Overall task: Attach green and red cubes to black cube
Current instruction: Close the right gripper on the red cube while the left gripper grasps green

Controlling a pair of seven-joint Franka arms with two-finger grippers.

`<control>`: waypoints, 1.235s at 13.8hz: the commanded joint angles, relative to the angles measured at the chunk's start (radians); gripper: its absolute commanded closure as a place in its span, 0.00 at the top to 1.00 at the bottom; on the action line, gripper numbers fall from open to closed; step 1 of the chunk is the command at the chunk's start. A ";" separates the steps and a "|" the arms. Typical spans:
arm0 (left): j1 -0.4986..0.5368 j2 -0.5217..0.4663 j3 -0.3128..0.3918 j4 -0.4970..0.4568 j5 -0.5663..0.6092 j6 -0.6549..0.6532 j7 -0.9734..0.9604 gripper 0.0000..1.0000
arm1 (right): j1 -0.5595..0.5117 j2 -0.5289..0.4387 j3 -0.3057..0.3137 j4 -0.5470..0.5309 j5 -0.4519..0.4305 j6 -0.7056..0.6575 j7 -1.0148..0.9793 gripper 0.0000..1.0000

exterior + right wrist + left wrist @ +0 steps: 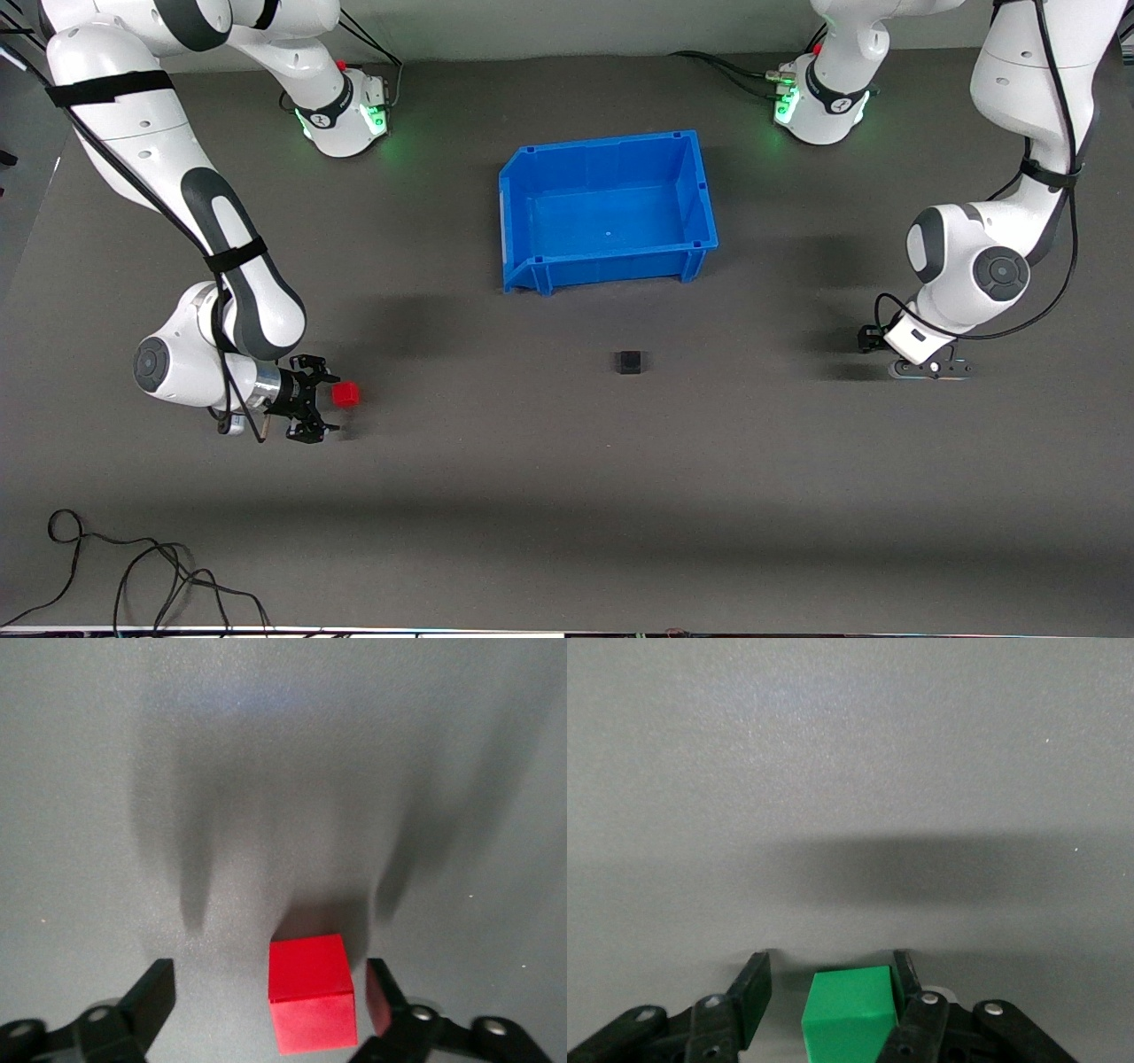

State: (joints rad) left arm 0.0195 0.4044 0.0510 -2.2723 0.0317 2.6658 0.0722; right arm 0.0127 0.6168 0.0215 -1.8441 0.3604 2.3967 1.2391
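Note:
The black cube [630, 361] sits on the grey table, nearer to the front camera than the blue bin. The red cube [345, 394] lies toward the right arm's end of the table. My right gripper [330, 403] is low and open around it. In the right wrist view the red cube [310, 1003] sits between the open fingers [152, 994], close to one and apart from the other. My left gripper [928, 369] is low at the left arm's end and hides the green cube in the front view. In the left wrist view the green cube [849, 1012] sits between the open fingers [753, 992], against one of them.
The blue bin [611, 264] stands open at the table's middle, nearer the robots' bases, with nothing in it. Loose black cables [133, 567] lie near the table's front edge at the right arm's end.

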 commanded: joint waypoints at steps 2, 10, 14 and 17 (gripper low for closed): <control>0.002 -0.024 -0.003 -0.013 0.002 -0.018 -0.008 0.62 | 0.006 0.009 0.003 0.016 0.034 -0.002 -0.026 0.52; -0.021 -0.027 -0.011 -0.007 -0.013 -0.018 -0.112 0.00 | 0.006 0.003 0.005 0.029 0.034 -0.019 -0.024 0.35; -0.029 -0.015 -0.040 0.078 -0.061 -0.133 -0.521 0.00 | 0.009 -0.006 0.005 0.126 0.035 -0.164 0.015 0.35; -0.032 0.017 -0.117 0.174 -0.157 -0.230 -0.826 0.00 | 0.050 -0.005 0.005 0.155 0.035 -0.195 0.081 0.35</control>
State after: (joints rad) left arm 0.0038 0.4029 -0.0290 -2.1650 -0.0658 2.5013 -0.5723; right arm 0.0269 0.6133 0.0311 -1.7087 0.3737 2.2234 1.2688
